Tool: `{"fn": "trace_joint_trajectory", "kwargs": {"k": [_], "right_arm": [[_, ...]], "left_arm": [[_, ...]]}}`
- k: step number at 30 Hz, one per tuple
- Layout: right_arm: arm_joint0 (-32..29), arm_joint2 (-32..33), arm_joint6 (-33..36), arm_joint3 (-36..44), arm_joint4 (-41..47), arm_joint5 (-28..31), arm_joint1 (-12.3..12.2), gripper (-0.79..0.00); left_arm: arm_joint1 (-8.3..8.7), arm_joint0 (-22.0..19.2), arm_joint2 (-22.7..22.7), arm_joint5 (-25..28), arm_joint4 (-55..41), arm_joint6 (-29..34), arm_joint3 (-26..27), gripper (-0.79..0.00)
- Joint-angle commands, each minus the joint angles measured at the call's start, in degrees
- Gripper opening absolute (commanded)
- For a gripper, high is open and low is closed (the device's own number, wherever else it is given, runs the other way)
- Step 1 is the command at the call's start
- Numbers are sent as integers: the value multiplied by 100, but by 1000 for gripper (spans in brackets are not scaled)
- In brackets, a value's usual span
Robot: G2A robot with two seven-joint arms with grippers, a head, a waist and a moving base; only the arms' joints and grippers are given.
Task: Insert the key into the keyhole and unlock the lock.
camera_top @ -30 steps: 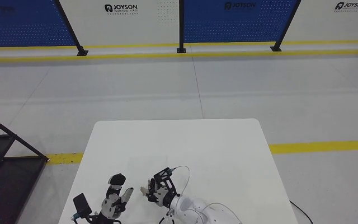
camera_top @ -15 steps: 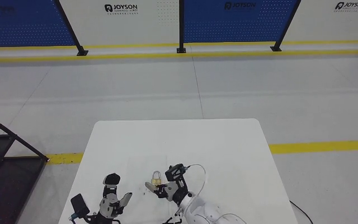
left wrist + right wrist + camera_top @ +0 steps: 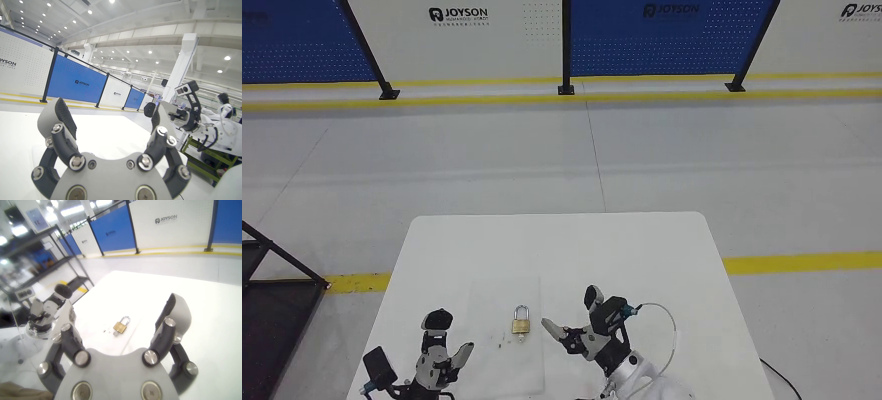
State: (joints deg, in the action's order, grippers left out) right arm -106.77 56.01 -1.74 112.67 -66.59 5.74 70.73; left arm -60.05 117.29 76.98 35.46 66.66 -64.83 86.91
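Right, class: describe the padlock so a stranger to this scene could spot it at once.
On the white table, look near the robot's side, between the left gripper and the right gripper. There lies the padlock, flat: a brass body with a silver shackle, the only golden thing there.

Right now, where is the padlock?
In the top view the brass padlock lies flat on the white table near the robot's edge, between the left gripper and the right gripper, touching neither.

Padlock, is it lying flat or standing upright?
Lying flat: the padlock has its broad brass face up, its shackle resting along the table.
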Motion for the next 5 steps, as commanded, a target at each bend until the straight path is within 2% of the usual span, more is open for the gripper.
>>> {"fn": "trace_joint_trajectory", "kwargs": {"k": [1, 5], "right_arm": [[0, 0, 0, 0, 0, 0, 0, 0], [0, 0, 0, 0, 0, 0, 0, 0]], "left_arm": [[0, 0, 0, 0, 0, 0, 0, 0], [0, 0, 0, 0, 0, 0, 0, 0]]}}
